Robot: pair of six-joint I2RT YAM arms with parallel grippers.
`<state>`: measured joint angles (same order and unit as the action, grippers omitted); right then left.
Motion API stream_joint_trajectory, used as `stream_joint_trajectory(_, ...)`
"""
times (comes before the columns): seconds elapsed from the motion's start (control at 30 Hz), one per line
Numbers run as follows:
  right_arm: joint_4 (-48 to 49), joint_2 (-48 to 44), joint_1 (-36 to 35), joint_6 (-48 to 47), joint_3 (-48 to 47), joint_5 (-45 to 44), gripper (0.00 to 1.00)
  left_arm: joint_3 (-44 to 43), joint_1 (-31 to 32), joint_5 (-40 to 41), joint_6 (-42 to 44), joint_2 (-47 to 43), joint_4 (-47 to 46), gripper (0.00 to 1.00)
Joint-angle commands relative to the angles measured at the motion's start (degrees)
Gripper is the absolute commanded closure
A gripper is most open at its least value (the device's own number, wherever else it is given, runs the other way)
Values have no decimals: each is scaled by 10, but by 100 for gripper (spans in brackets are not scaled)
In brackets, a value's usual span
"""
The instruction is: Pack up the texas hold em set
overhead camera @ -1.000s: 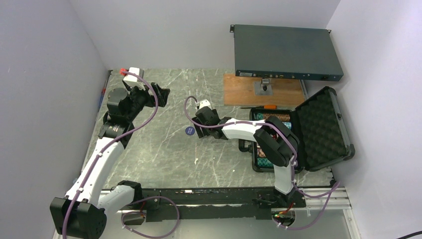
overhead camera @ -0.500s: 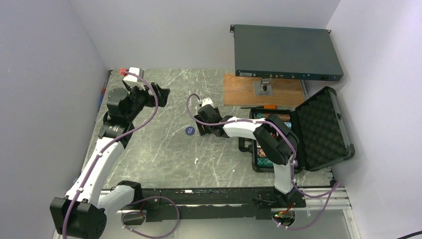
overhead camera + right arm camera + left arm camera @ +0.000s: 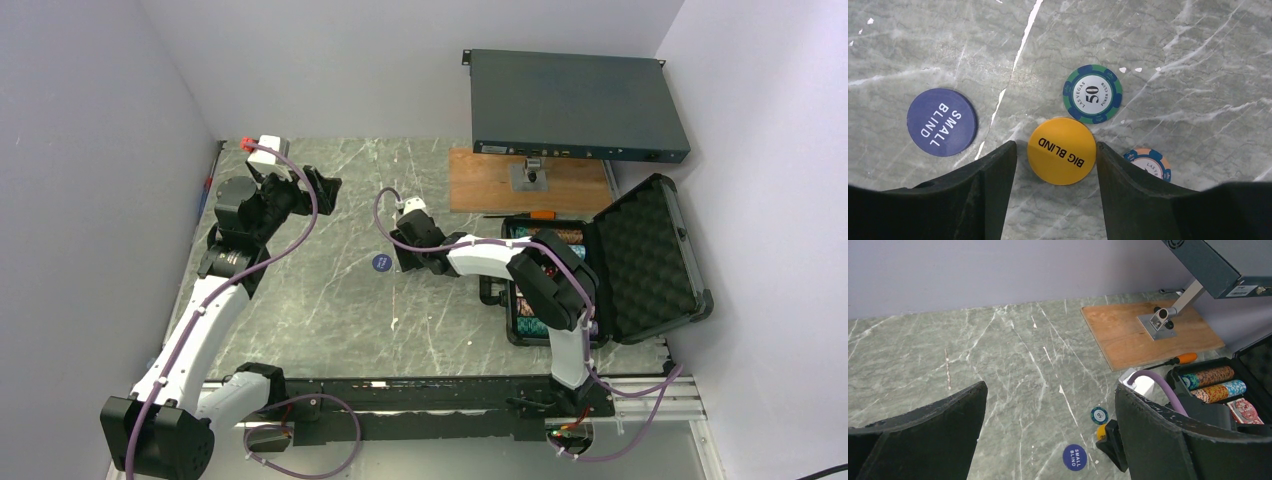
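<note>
The right gripper (image 3: 1055, 150) is set part-open astride the yellow BIG BLIND button (image 3: 1062, 151), which lies flat near the table's (image 3: 320, 310) middle and is not yet clamped. The right arm is stretched leftward from the open case (image 3: 640, 260) at the right edge, wrist down. The left gripper (image 3: 1050, 405), spread and empty, is held farther off.

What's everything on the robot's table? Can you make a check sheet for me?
Surface: green marble table, white veins.
Job's things: open case with chip rows; on the table, yellow BIG BLIND button, blue SMALL BLIND button, 50 chip, orange-edged chip.
Clutter: wooden board, dark box, screwdriver.
Grippers: left gripper open, empty; right gripper open, straddling the yellow button.
Cables: purple cables along both arms.
Surroundings: plain pale walls.
</note>
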<state>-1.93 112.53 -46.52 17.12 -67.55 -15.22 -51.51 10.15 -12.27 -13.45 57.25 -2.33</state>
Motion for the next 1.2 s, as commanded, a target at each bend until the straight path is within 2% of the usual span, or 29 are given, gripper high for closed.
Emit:
stream_joint_trajectory(0.0, 14, 12, 4, 17, -1, 22, 40, -24, -2, -12, -13, -1, -25, 1)
stream_joint_trajectory(0.33, 7, -1, 15, 32, 17, 27, 44, -24, -3, -16, -15, -1, -27, 1)
stream_joint_trajectory(0.63, -20, -9, 13, 6, 21, 30, 41, -24, -3, -18, -17, 2, -27, 1)
stream_joint_trajectory(1.0, -48, -4, 0, -25, 14, 4, 41, -25, -3, -19, -18, 4, -27, 1)
stream_joint_trajectory(1.17, -35, -1, 1, -19, 20, 13, 46, -25, -3, -20, -18, 4, -27, 1)
